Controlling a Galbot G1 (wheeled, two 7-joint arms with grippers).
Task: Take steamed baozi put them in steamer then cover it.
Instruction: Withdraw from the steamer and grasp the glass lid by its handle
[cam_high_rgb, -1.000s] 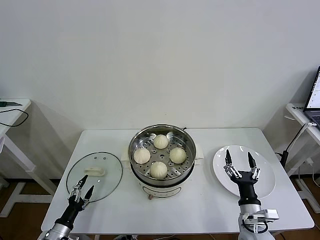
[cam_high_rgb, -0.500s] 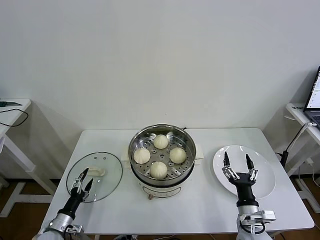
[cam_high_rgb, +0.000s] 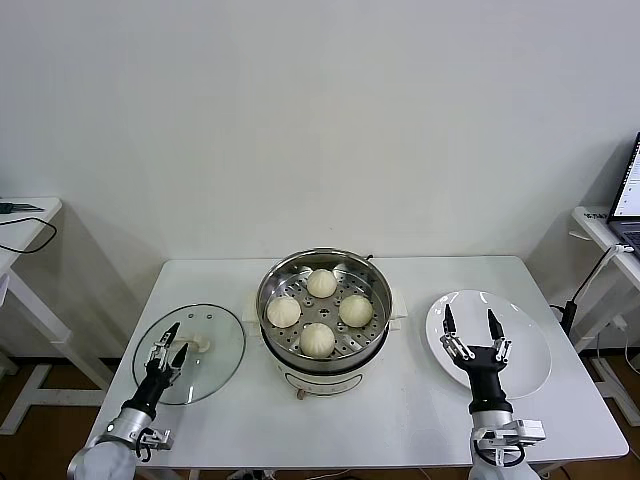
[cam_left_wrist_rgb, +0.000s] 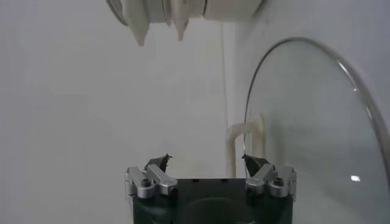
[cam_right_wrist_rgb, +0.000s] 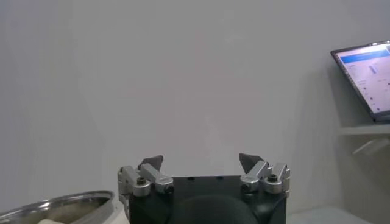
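White table: one steamer, four steamed baozi inside.

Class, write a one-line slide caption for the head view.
Four baozi sit in the open steamer; left tool over the glass lid, right tool above the plate.

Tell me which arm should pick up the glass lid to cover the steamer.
Left. The open left gripper hovers over the glass lid, near its white handle. The open right gripper hangs over the empty white plate, across the steamer holding four baozi.
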